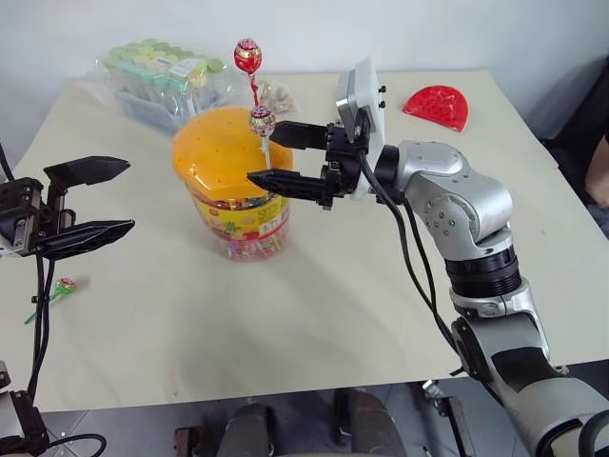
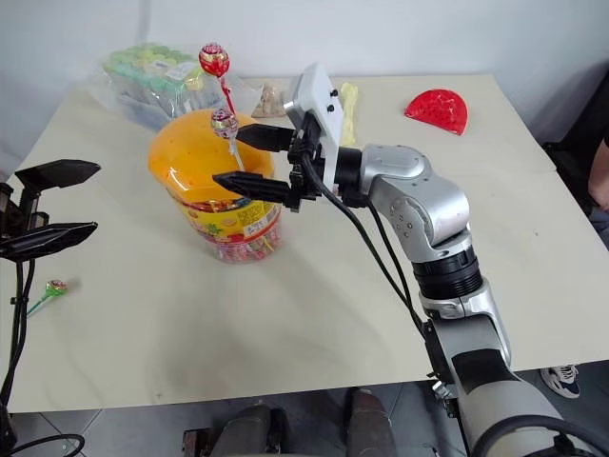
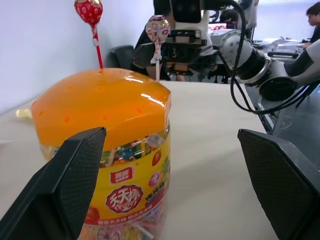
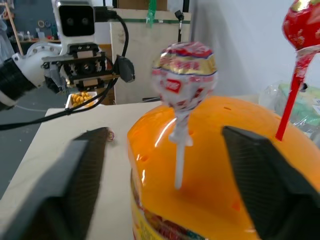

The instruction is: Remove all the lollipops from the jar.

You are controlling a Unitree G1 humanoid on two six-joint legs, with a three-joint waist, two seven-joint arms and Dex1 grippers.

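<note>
**Right gripper lined up on white lollipop**

While the jar sat centre frame, the white lollipop stood upright in its lid, stick vertical, between the right gripper's parted, empty fingers. Left gripper, released, sat farther off at left edge.

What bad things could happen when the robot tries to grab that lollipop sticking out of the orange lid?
1. The right gripper has its open fingers either side of the white lollipop. If they close off-centre, they might bend the thin stick instead of pinching it.
2. The jar stands free while the left gripper hangs open, away from it. A sideways pull could tip it.
3. The red lollipop stands close behind; the fingers could knock it.
</note>
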